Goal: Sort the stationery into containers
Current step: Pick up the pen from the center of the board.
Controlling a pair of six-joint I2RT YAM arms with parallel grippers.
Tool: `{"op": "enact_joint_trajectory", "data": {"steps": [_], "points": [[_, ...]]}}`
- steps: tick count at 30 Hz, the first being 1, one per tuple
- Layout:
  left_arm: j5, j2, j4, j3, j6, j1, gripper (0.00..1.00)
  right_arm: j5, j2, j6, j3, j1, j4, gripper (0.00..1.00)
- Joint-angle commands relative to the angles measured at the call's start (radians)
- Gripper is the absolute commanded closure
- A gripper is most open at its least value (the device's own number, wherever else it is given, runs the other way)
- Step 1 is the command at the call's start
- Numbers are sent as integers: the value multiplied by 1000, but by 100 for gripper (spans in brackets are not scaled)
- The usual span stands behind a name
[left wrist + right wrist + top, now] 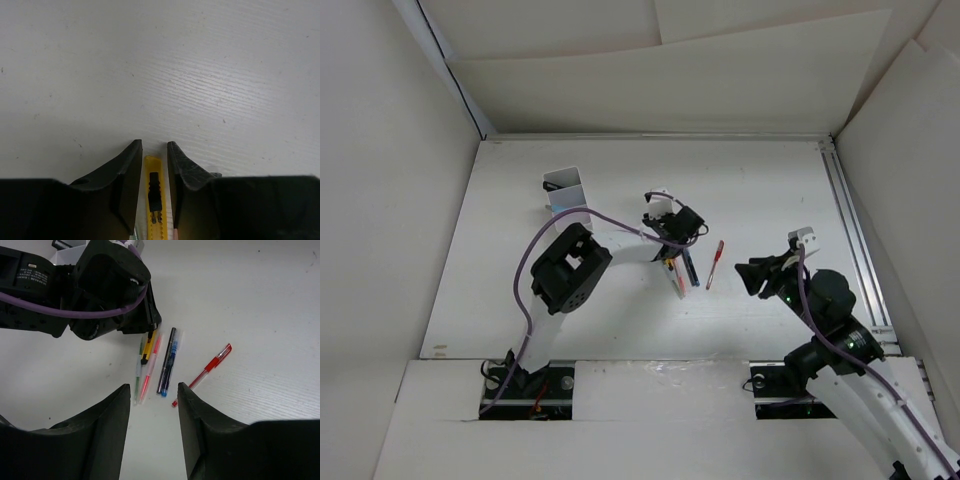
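Observation:
A yellow utility knife (155,190) with a black slider lies on the white table between the fingers of my left gripper (154,145), which stands open with a thin gap on each side of it. Seen from above, that gripper (672,250) is down over a small bundle of pens. Beside the knife (148,347) lie a green pen (138,375), a pink pen (150,372) and a dark and blue pair (169,365). A red pen (207,370) lies apart to their right. My right gripper (154,386) is open and empty, just short of the pens. The white container (565,190) stands at the back left.
White walls enclose the table on three sides. A metal rail (855,240) runs along the right edge. The left arm's elbow (565,270) sits in front of the container, to the left of the pens.

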Motion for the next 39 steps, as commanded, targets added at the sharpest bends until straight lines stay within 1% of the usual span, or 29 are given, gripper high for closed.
{"op": "enact_joint_trajectory", "data": {"steps": [1, 7, 9, 12, 24, 28, 30, 33, 35, 37, 39], "points": [[-19, 37, -126, -9, -6, -10, 77, -7, -12, 1, 34, 10, 25, 52], [-10, 28, -117, -29, 4, -10, 77, -7, -12, 1, 34, 10, 25, 51], [-1, 28, -117, -43, 4, -10, 79, -7, -21, 1, 43, 10, 25, 51], [-1, 28, -117, -64, 4, -19, 79, -7, -21, 1, 43, 10, 25, 51], [27, 39, -139, -64, 4, -50, 80, -17, -12, 1, 52, 10, 36, 51], [27, 39, -139, -64, 4, -60, 78, -26, -12, 1, 52, 10, 45, 51], [27, 7, -121, -83, 4, -70, 75, -26, -21, 1, 52, 10, 36, 51], [63, -28, -87, -113, 4, -70, 70, -26, -30, 1, 52, 10, 36, 51], [73, -29, -76, -113, 4, -70, 70, -26, -39, 1, 52, 10, 36, 51], [54, -18, -103, -103, 4, -79, 74, -26, -39, 1, 52, 10, 26, 51], [54, -4, -113, -87, 4, -88, 76, -26, -39, 1, 52, 10, 17, 51]]}}
